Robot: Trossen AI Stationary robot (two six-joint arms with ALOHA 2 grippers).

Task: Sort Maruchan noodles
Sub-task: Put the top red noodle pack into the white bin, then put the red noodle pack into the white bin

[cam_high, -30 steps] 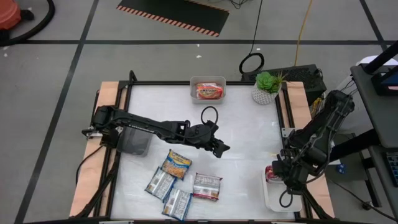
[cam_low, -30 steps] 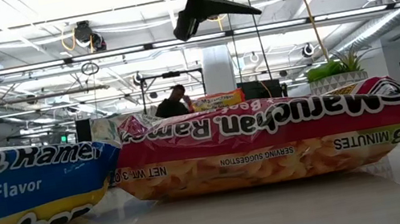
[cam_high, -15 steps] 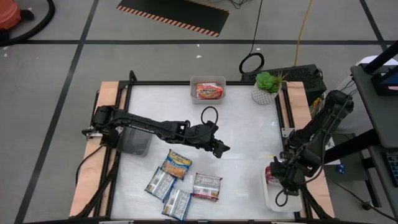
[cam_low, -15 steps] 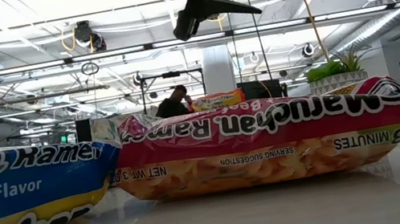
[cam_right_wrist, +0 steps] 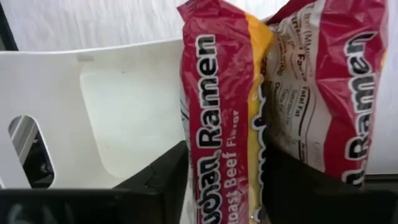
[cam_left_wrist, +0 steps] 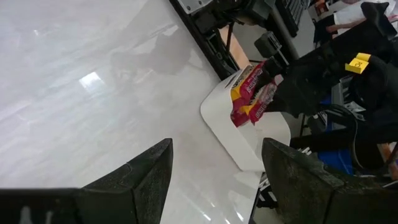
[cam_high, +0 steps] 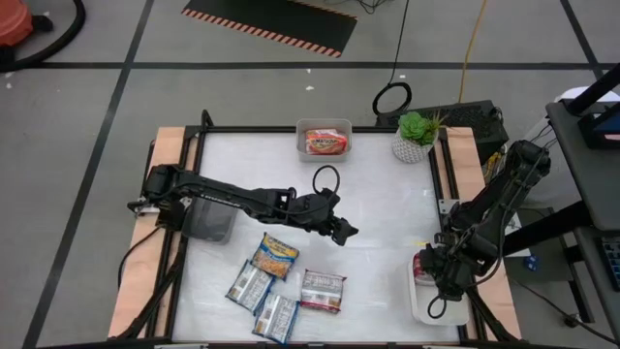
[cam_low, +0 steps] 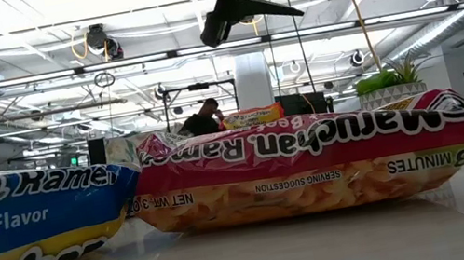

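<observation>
Potted plant (cam_high: pixel 417 135), grey bin (cam_high: pixel 209 219)

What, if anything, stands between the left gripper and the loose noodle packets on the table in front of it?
Nothing visible does. The left gripper hangs open above bare tabletop, and the nearest orange-yellow noodle packet lies beside three more packets with only open white table between. The right gripper is over the white tray, away from them.

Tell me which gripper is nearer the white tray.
Right. The right gripper is over the white tray at the table's right edge; the left gripper hovers mid-table, well apart.
</observation>
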